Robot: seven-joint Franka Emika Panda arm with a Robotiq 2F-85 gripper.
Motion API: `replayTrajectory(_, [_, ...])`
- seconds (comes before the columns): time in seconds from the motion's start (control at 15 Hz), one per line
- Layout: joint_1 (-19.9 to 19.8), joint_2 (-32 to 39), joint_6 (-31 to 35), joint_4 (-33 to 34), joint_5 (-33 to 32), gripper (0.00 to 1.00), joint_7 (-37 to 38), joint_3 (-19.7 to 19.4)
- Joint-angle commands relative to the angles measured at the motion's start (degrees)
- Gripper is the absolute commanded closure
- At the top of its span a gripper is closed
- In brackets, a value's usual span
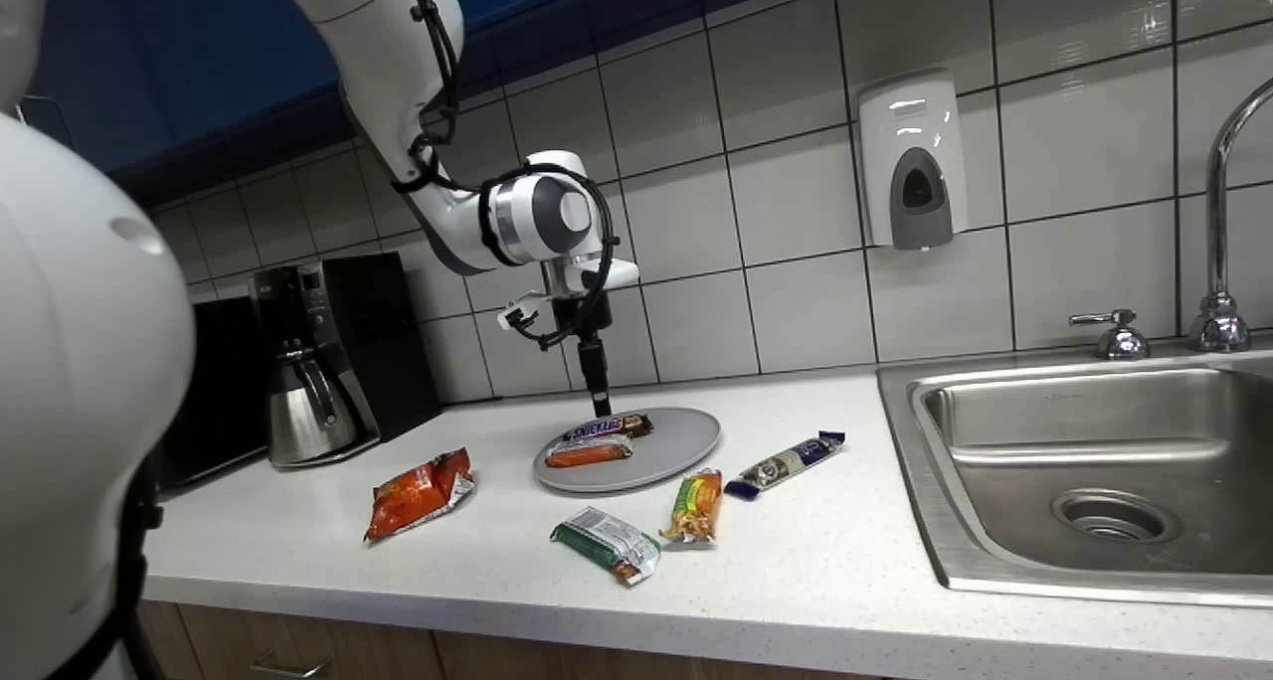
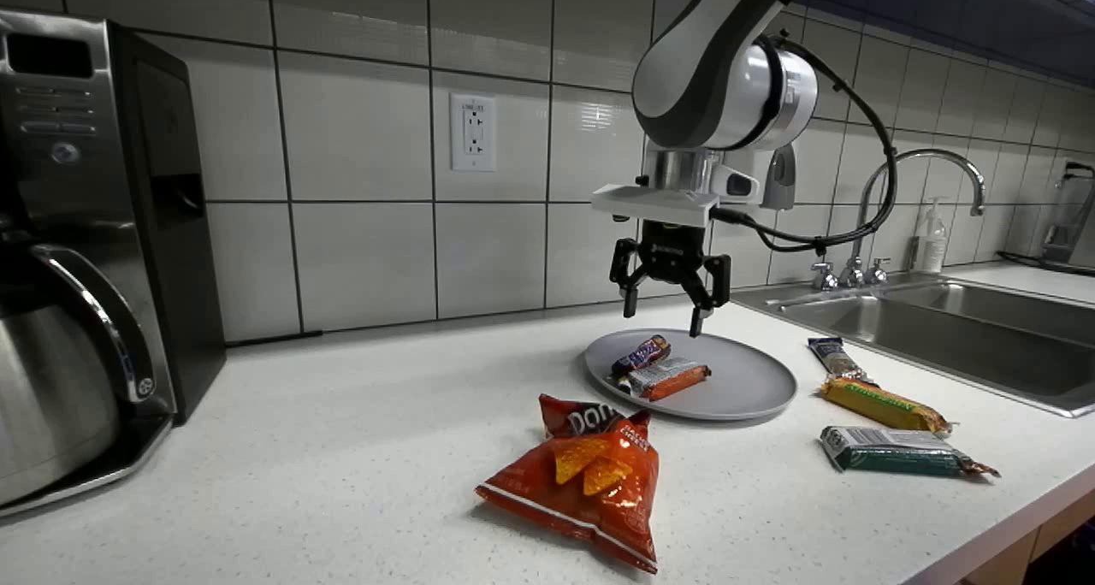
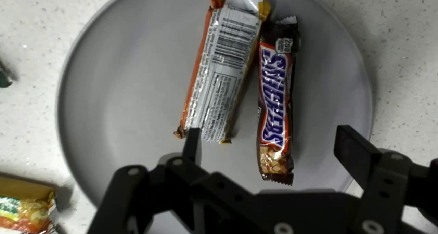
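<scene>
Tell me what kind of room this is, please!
Most likely a kitchen: it has a rectangular silver metal sink, a tall curved chrome faucet and a boxy black-and-silver coffee maker.

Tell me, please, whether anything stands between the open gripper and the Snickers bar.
Nothing visible does: the gripper hangs above the plate, its jaws open, and the Snickers bar lies uncovered below. The silver-and-orange wrapped bar lies close beside it, not over it.
</scene>
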Motion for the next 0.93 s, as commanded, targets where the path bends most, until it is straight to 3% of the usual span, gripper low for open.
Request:
replayTrajectory(0.0, [-2.9, -6.1, -0.2, -5.6, -0.8, 0.00, -4.3, 1.0])
replayTrajectory(0.47, [-7.5, -12.6, -0.3, -11.7, -6.2, 0.00, -14.0, -1.1])
replayTrajectory(0.87, [-10.7, -15.4, 1.5, -15.5, -10.7, 0.00, -15.3, -2.8])
